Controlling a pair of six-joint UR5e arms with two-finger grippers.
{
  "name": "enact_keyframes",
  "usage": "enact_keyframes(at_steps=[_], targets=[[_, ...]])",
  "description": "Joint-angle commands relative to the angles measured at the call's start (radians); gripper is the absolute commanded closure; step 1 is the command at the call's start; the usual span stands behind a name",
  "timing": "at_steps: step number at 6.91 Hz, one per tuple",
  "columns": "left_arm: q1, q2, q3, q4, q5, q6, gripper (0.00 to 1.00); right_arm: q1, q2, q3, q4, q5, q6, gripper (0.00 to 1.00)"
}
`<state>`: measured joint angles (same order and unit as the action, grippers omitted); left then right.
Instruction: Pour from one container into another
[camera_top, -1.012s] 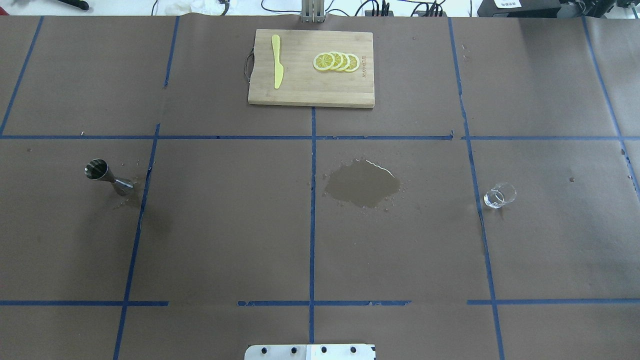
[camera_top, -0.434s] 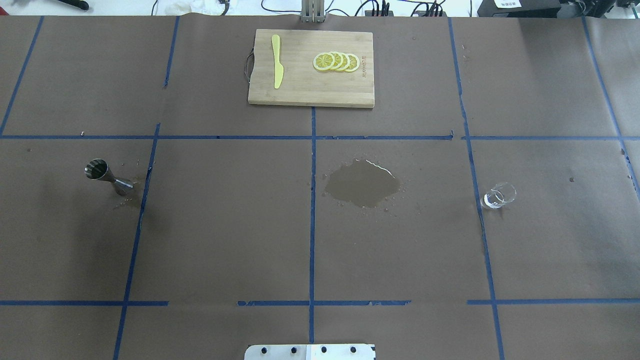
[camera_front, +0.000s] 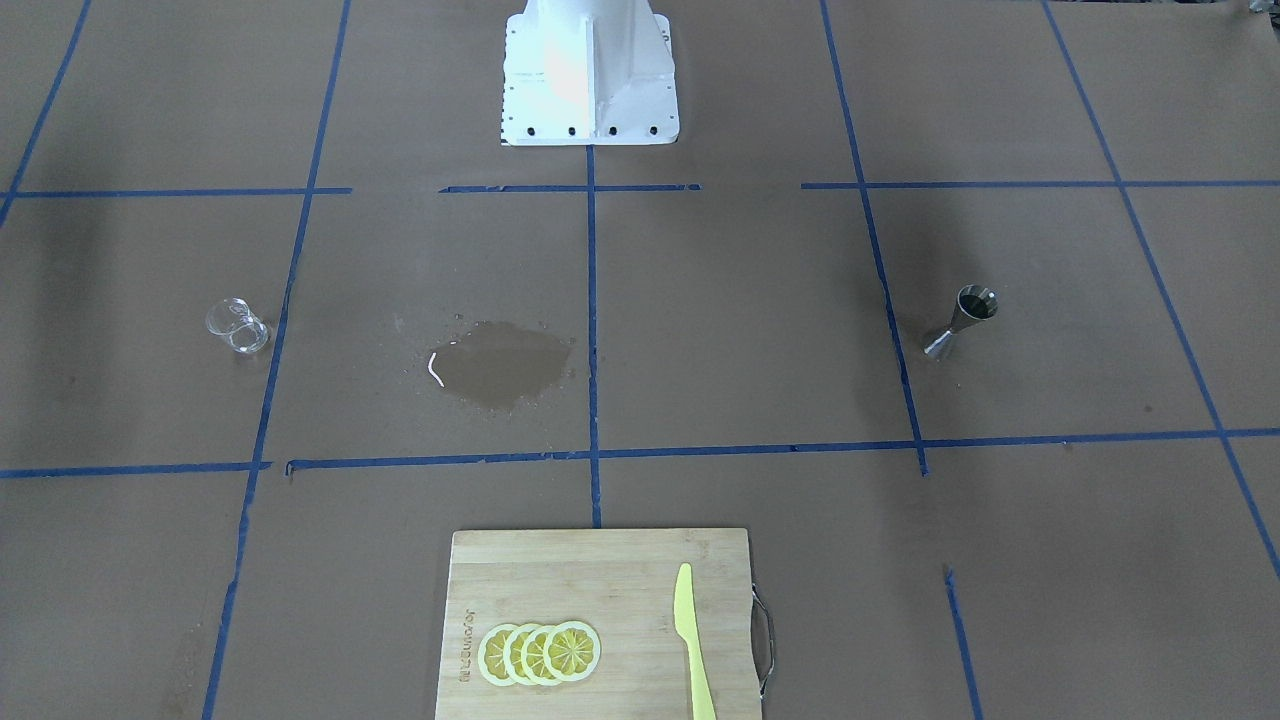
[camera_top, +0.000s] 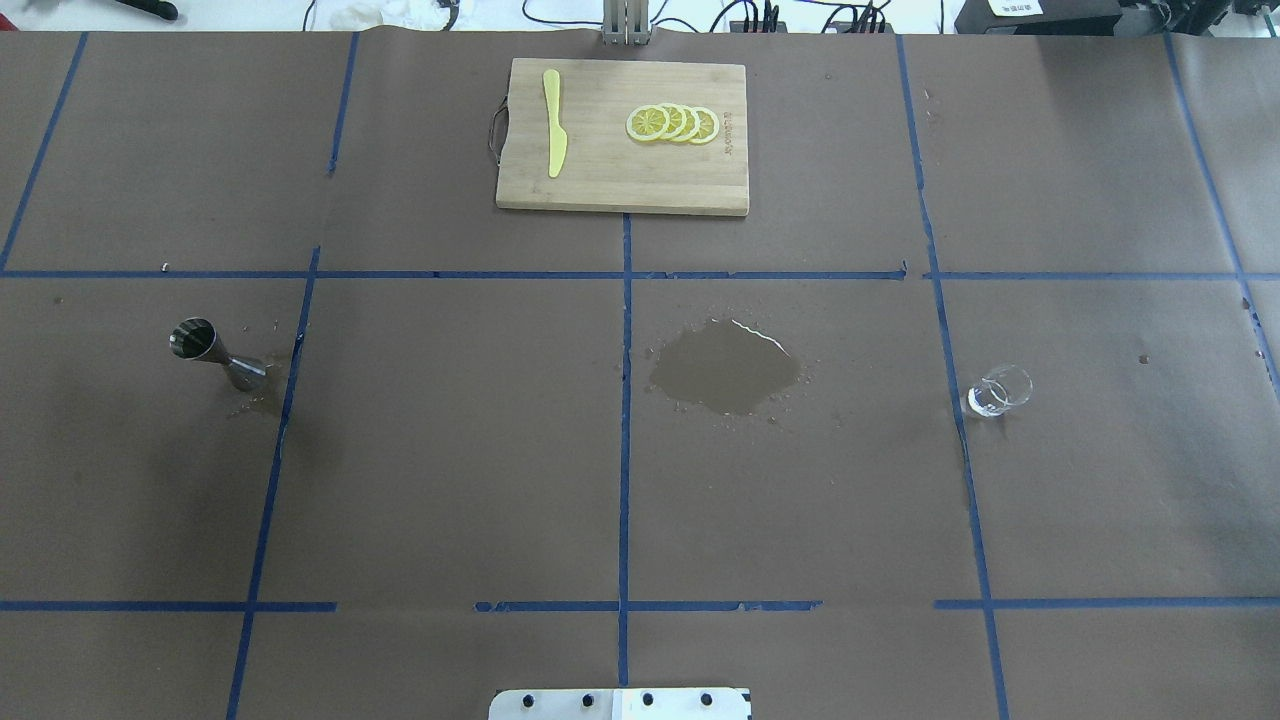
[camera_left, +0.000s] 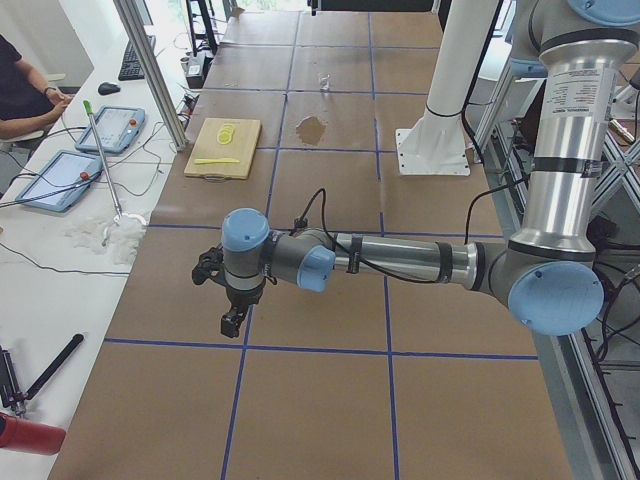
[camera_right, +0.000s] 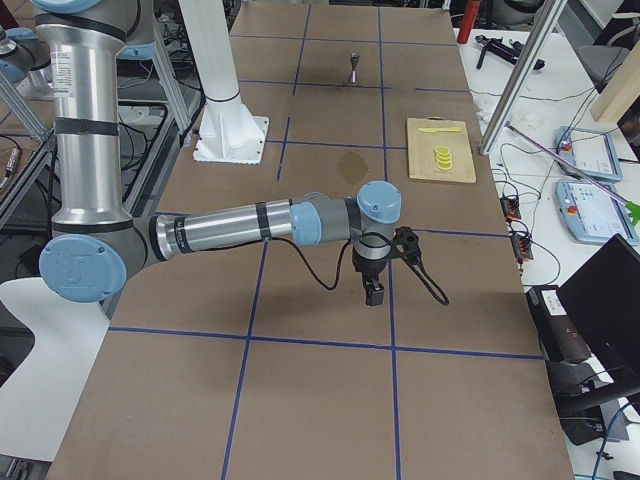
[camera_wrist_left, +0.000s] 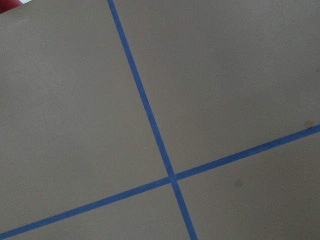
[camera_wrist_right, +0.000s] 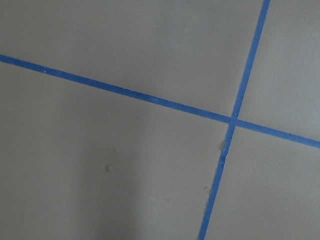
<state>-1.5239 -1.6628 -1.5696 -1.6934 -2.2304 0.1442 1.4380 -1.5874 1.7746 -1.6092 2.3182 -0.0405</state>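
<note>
The small clear glass cup (camera_top: 998, 391) stands upright on the brown paper at the right in the overhead view, and at the left in the front-facing view (camera_front: 236, 325). The steel hourglass jigger (camera_top: 215, 355) stands upright at the far left (camera_front: 962, 322). Neither arm reaches into those two views. My left gripper (camera_left: 232, 322) hangs over bare paper at the table's left end, far from the jigger. My right gripper (camera_right: 373, 293) hangs over bare paper at the right end, far from the cup. Open or shut, I cannot tell for either. Both wrist views show only paper and blue tape.
A wet puddle (camera_top: 725, 368) darkens the paper at the middle, between cup and jigger. At the far edge lies a wooden cutting board (camera_top: 600, 170) with a yellow knife (camera_top: 553, 122) and lemon slices (camera_top: 672, 123). A person (camera_left: 25, 90) sits beyond the table with tablets.
</note>
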Motion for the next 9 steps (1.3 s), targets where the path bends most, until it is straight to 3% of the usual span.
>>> enact_keyframes(at_steps=[1,3,5,9], targets=[[-0.047,0.001,0.006,0.136,-0.125,0.044,0.00,0.034,-0.025,-0.015,0.000,0.044,0.031,0.00],[-0.045,0.021,0.005,0.139,-0.158,0.043,0.00,0.076,-0.036,-0.070,0.005,0.078,0.028,0.00],[-0.045,0.027,-0.001,0.133,-0.155,0.041,0.00,0.100,-0.089,-0.159,0.210,0.078,0.031,0.00],[-0.045,0.026,-0.003,0.133,-0.156,0.038,0.00,0.178,-0.079,-0.139,0.200,0.092,0.142,0.00]])
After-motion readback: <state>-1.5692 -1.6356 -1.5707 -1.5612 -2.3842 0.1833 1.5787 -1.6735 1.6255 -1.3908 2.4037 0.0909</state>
